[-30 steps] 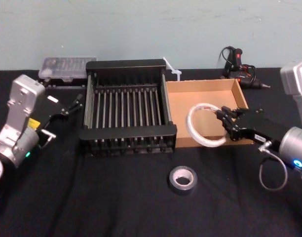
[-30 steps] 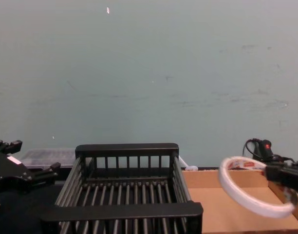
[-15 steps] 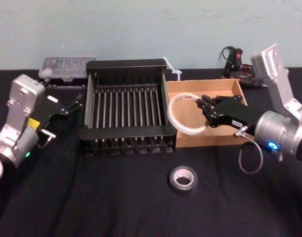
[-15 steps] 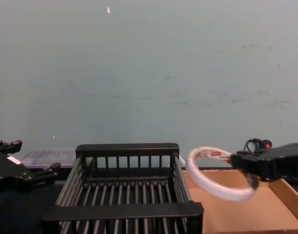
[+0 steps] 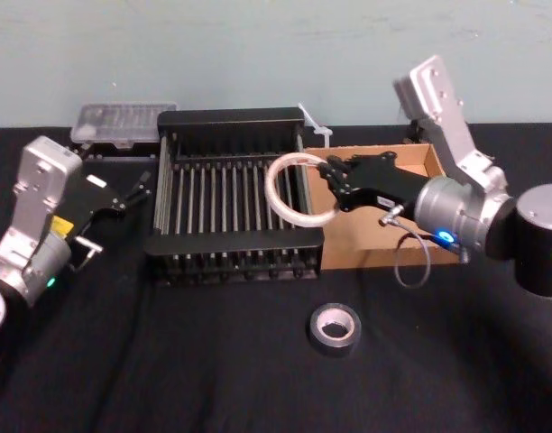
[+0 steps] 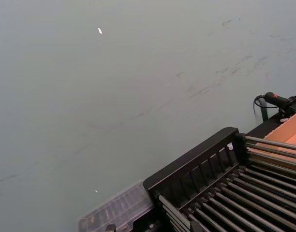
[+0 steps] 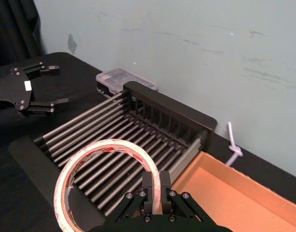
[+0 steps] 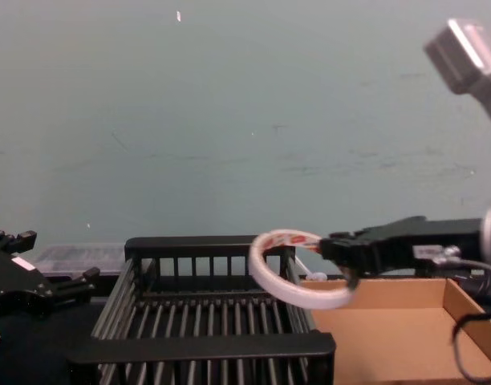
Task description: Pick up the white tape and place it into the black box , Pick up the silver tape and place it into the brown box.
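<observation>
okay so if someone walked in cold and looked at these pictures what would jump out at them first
The right claw stands out first, holding the white tape in the air over the black box's right edge, beside the brown box. Next, the silver tape lying alone on the dark table in front. The left claw waits open, left of the black box.

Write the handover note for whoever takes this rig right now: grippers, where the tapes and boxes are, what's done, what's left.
Right gripper: shut on the white tape, held in the air over the right edge of the black box.
Left gripper: open, parked left of the black box.
Silver tape: on the table in front of the boxes.
Brown box: right of the black box.
Done: white tape picked up.
Left: release it into the black box; move the silver tape into the brown box.
</observation>
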Controlling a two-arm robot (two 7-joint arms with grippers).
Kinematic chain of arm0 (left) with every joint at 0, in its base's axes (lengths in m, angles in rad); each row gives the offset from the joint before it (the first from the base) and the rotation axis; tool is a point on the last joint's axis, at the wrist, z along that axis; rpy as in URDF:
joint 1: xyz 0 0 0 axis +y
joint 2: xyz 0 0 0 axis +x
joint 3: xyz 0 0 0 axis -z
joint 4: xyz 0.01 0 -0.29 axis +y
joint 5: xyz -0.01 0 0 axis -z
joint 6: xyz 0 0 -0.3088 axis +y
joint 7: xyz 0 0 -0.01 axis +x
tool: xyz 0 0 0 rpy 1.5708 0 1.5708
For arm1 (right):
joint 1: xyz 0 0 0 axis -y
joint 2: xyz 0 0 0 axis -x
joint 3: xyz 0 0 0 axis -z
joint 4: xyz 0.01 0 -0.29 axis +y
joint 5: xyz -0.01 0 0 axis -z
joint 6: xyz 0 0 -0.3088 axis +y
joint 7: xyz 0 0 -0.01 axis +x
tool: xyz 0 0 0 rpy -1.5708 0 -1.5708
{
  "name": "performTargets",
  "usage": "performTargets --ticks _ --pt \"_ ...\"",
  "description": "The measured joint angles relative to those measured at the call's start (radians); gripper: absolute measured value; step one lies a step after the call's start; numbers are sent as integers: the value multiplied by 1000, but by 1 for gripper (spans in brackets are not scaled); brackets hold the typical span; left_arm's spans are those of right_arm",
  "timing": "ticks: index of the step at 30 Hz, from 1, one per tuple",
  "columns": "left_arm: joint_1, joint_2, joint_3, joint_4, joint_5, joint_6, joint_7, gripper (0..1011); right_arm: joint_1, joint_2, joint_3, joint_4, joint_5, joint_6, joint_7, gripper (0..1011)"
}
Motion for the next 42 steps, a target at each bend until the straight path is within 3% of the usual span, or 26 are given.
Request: performTargets --ticks 12,30,36,42 --pt "0 0 0 0 0 0 0 1001 105 -96 -47 114 -65 29 10 101" --pt "0 0 0 0 0 0 0 1001 228 -221 -71 303 -132 35 21 101" --pt "0 0 0 0 0 0 0 1001 254 -244 -65 352 -144 36 25 101" --pt "0 0 0 0 0 0 0 1001 254 -244 -64 353 -145 36 26 101"
